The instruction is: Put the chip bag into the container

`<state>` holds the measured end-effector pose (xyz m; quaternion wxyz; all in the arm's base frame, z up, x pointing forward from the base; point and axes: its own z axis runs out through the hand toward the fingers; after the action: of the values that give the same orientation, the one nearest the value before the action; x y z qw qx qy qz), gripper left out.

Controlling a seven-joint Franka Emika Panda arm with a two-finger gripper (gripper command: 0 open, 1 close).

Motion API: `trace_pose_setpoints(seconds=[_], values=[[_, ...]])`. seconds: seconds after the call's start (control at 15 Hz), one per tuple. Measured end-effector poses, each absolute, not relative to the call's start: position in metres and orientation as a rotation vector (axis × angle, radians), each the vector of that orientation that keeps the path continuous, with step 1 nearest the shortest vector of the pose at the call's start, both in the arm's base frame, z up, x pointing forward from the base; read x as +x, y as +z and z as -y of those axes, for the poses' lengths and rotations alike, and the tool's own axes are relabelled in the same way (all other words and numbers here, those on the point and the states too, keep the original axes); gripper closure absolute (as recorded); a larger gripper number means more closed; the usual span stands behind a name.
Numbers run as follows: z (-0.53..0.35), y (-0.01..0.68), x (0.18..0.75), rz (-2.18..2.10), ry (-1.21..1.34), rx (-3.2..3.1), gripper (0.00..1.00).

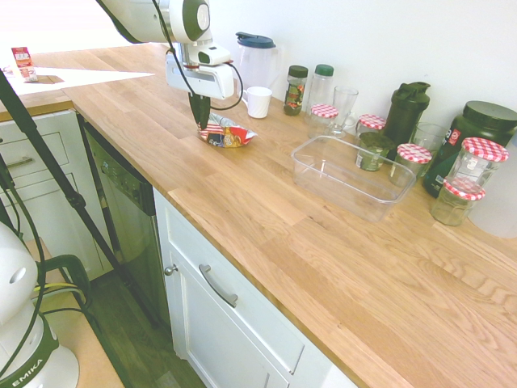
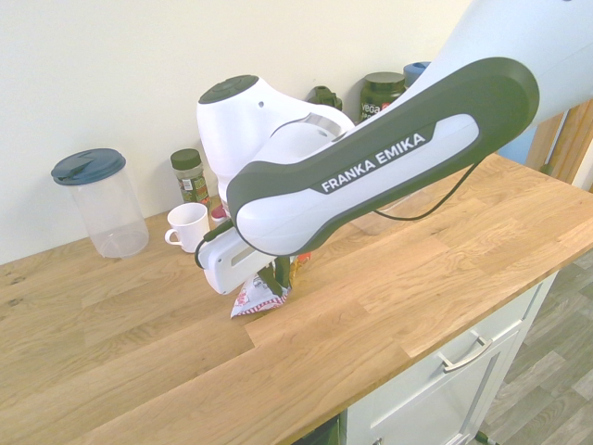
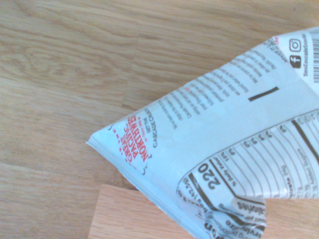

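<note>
End effector (image 1: 201, 123) points straight down, fingers pinched on the chip bag (image 1: 227, 134). Bag lies on the wooden table (image 1: 266, 210), near a white cup (image 1: 258, 102). Clear container (image 1: 350, 175) sits well apart, beside checked-lid jars (image 1: 481, 160).

One chip bag (image 1: 227, 133), one container (image 1: 352, 175) and one white cup (image 1: 258, 102) are visible. Five red-checked-lid jars (image 1: 482, 160) stand nearby.

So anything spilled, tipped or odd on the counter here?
Nothing stands out. The chip bag lies crinkled on the counter under the gripper; the container sits upright and empty, and no jar is tipped.
</note>
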<state>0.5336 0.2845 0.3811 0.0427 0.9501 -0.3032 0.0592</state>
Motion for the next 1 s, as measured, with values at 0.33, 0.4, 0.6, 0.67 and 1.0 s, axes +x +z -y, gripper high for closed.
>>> trace_pose_setpoints(seconds=[0.33, 0.4, 0.6, 0.67, 1.0], values=[[-0.273, 0.409, 0.534, 0.956, 0.25, 2.919, 1.0], [-0.264, 0.427, 0.531, 0.979, 0.289, 2.92, 1.0], [-0.22, 0.499, 0.519, 1.066, 0.389, 2.928, 1.0], [-0.199, 0.523, 0.514, 1.091, 0.414, 2.932, 1.0], [-0.074, 0.576, 0.515, 1.226, 0.402, 2.942, 1.0]])
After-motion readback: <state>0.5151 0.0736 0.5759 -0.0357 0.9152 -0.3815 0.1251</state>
